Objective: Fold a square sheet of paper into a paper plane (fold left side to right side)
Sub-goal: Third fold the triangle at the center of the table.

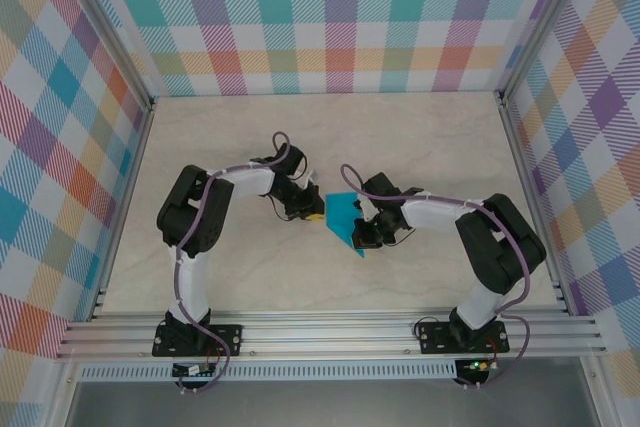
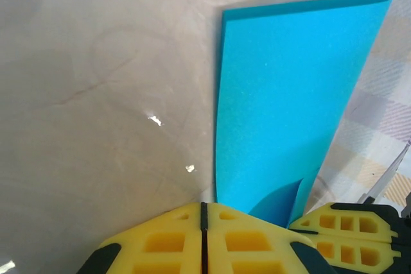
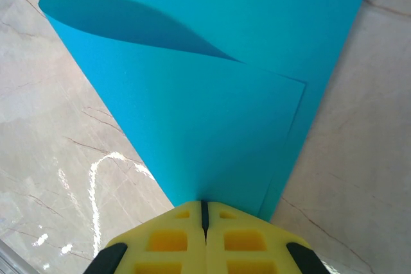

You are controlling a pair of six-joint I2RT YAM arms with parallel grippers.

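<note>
The square sheet of paper (image 1: 344,215) is turquoise-blue and lies between the two grippers at mid table, folded over so one layer bulges above another (image 3: 192,113). My right gripper (image 3: 204,203) is shut, and the sheet's near edge runs into its seam. In the top view this gripper (image 1: 362,233) sits at the paper's right edge. My left gripper (image 2: 204,205) is shut with nothing in its seam; the paper (image 2: 282,107) rises just right of its fingers. It sits at the paper's left edge (image 1: 313,215). The paper plane is not finished yet.
The pale marble-patterned table (image 1: 250,137) is walled by checked panels (image 1: 330,27) at the back and both sides. An aluminium rail (image 1: 330,332) carries both arm bases at the near edge. The right gripper's yellow fingers (image 2: 350,229) show beside the left gripper.
</note>
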